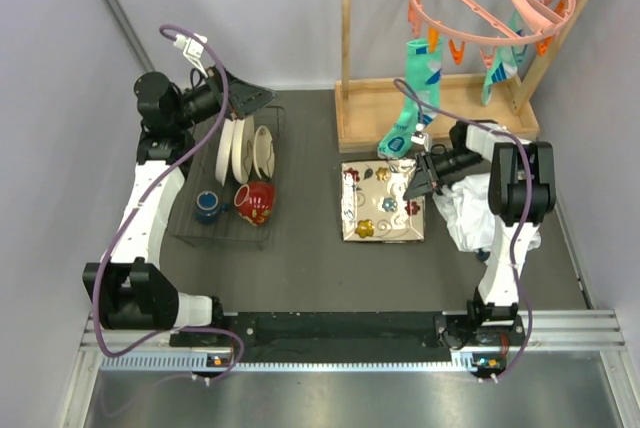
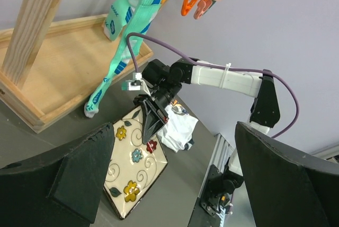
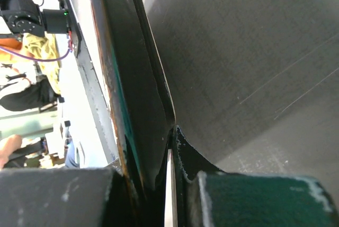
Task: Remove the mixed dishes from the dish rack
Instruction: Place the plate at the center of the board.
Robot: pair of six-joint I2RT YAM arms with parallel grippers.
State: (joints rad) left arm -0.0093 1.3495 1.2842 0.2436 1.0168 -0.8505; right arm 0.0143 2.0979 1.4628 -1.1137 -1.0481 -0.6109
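left fingers (image 2: 286,179) released over dish rack (image 1: 225,231) | right fingers (image 2: 150,121) clenched on square cream floral plate (image 1: 375,206) edge | white cloth (image 1: 462,212) just right — teal sock (image 2: 122,60) far

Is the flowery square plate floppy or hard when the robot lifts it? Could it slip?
Probably hard, not floppy: the square floral plate looks flat and rigid though the right gripper pinches only one edge. It looks glazed and shiny, so it might slip in that thin pinch. It is likely breakable if dropped on the table.
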